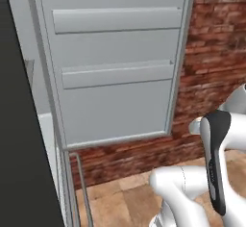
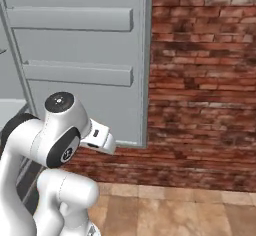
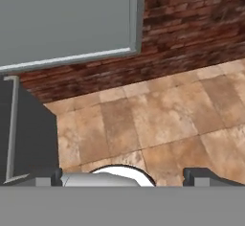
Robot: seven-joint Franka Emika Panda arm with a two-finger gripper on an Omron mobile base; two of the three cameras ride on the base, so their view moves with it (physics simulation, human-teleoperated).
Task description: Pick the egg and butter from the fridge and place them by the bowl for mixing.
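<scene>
Hanging over the tan tile floor [image 3: 162,119], gripper [image 3: 127,175] has jaws spread wide, holding nothing. Fridge [image 1: 115,67] door stands open against the brick wall [image 2: 205,80], inner shelves facing the arm.

the fridge [image 1: 29,125] stands open, its grey door [image 1: 115,62] with two shelf rails swung against a brick wall [image 1: 211,67].
</scene>
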